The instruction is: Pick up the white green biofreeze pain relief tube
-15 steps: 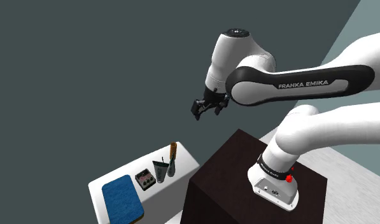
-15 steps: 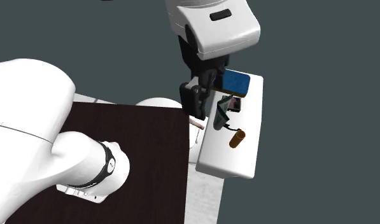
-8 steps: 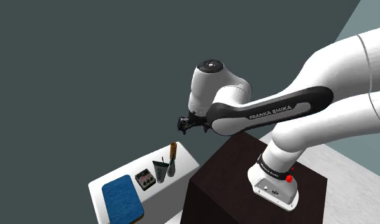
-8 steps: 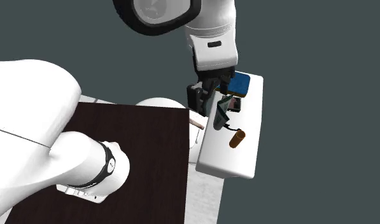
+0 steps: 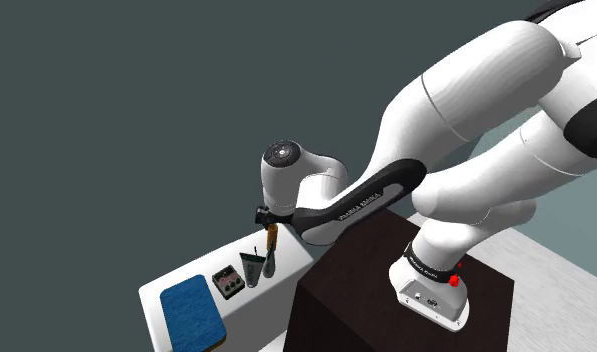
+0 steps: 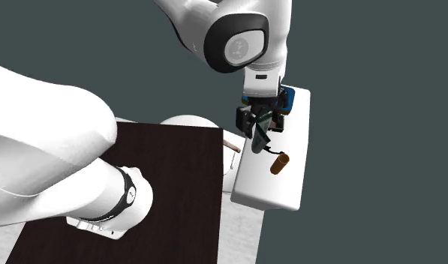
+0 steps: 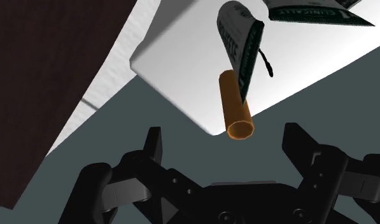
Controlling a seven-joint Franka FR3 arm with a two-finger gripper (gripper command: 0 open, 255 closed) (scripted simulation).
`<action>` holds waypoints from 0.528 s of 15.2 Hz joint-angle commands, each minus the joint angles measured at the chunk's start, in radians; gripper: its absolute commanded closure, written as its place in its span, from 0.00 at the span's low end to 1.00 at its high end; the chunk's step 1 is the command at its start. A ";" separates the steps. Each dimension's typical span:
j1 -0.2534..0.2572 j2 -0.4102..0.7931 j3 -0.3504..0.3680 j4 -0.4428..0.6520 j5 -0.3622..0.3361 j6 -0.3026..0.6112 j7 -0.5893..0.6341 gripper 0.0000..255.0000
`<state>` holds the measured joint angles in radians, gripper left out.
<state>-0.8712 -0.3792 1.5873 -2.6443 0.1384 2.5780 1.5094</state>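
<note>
Tube [image 5: 252, 268] [image 7: 316, 11] with pale grey-white body, dark green edges and print, flat wedge shape, standing upright on the white table [image 5: 241, 300], near its middle.

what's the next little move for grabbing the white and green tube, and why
Probably ease the gripper along the table, past the brown roll: its open jaws hang near the table's end, and the tube lies beyond the roll.

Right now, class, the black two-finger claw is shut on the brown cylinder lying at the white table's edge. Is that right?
No. The wrist view shows the black two-finger claw open, holding nothing; the brown cylinder does lie at the white table's edge.
</note>
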 commanded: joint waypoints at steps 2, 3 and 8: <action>-0.362 -0.053 0.369 0.085 0.047 0.042 0.099 0.00; -0.439 -0.097 0.450 0.118 0.094 0.047 0.105 0.00; -0.540 -0.162 0.570 0.142 0.171 0.091 0.079 0.00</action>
<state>-1.3895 -0.5304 2.1343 -2.5080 0.2979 2.6609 1.5930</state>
